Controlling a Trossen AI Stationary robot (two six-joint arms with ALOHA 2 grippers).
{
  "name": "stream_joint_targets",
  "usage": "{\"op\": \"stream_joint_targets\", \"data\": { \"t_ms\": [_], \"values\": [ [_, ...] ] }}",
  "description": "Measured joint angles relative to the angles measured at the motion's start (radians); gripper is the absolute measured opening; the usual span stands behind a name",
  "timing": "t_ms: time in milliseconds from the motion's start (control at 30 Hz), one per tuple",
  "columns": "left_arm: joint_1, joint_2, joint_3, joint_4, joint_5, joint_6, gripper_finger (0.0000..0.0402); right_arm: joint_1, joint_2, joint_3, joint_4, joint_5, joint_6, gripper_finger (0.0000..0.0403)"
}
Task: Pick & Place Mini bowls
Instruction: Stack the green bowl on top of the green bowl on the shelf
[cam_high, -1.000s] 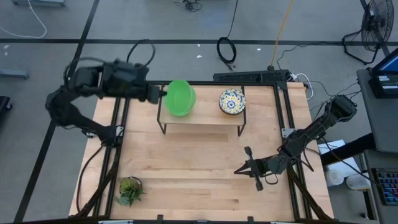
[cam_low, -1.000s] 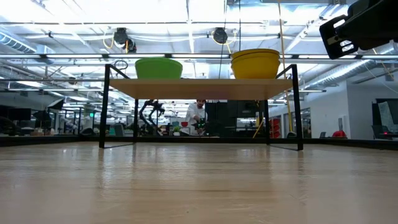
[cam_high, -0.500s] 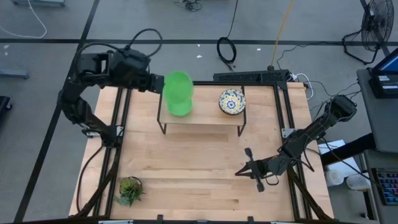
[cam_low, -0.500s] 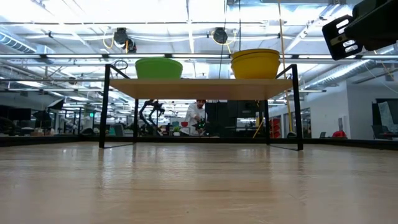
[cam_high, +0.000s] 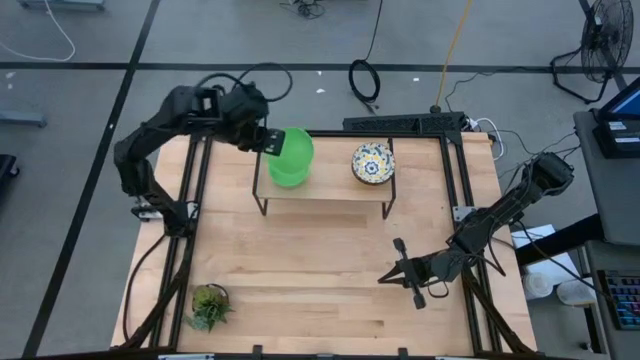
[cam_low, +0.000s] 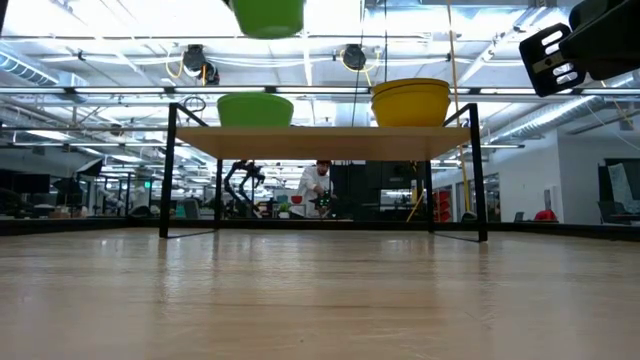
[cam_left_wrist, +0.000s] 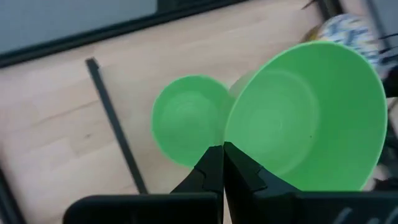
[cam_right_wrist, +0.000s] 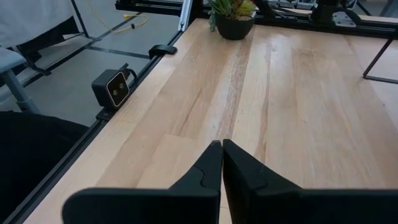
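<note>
A light wooden table (cam_high: 320, 270) framed in black rails fills the overhead view, with a small black-legged wooden shelf (cam_high: 322, 190) standing near its far edge. The left arm reaches in from the far left corner, its left gripper (cam_high: 268, 142) raised above the shelf's left end with jaws clenched on the rim of a plain green mini bowl (cam_high: 291, 157), which hangs tilted in the air. From table height that held bowl (cam_low: 268, 15) shows at the top of the frame, well clear of the shelf below it.

The left wrist camera looks past the pinched fingers (cam_left_wrist: 211, 171) at the held bowl (cam_left_wrist: 311, 118) and, beneath it, a second green bowl (cam_left_wrist: 186, 121) sitting on the shelf top. From table height this second green bowl (cam_low: 255, 109) rests on the shelf's left end and a yellow-sided bowl (cam_low: 411, 102) on its right end. Overhead, the latter bowl (cam_high: 373, 163) shows its blue, white and yellow floral inside.

The right arm waits low over the table's near right part, its right gripper (cam_high: 388, 276) clenched on nothing, fingers pressed together. A small spiky potted plant (cam_high: 209, 305) stands at the near left corner. In the room beyond the shelf a person (cam_low: 316, 185) is bent over a bench.
</note>
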Motion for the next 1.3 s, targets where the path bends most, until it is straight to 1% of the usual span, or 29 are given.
{"op": "stream_joint_targets", "data": {
  "t_ms": [167,267,433,867,1167,1300],
  "values": [
    [0.075,0.003,-0.11,0.0,0.055,0.003,0.0,0.0,0.0,0.0,-0.001,0.0,0.0,0.0002],
    [0.107,0.001,-0.156,-0.001,0.083,0.013,0.0,0.0,0.0,0.0,-0.002,0.0,0.0,0.0002],
    [0.147,0.001,-0.201,0.001,0.062,0.021,0.0,0.0,0.0,0.0,-0.002,0.0,0.0,0.0002],
    [0.15,0.001,-0.302,0.003,0.064,0.035,0.0,0.0,0.0,0.0,-0.002,0.0,0.0,0.0002],
    [0.154,0.001,-0.342,0.07,0.085,0.048,0.0,0.0,0.0,0.0,-0.002,0.0,0.0,0.0002],
    [0.166,0.001,-0.381,0.082,0.088,0.047,0.0,0.0,0.0,0.0,-0.002,0.0,0.0,0.0002]
  ]
}}
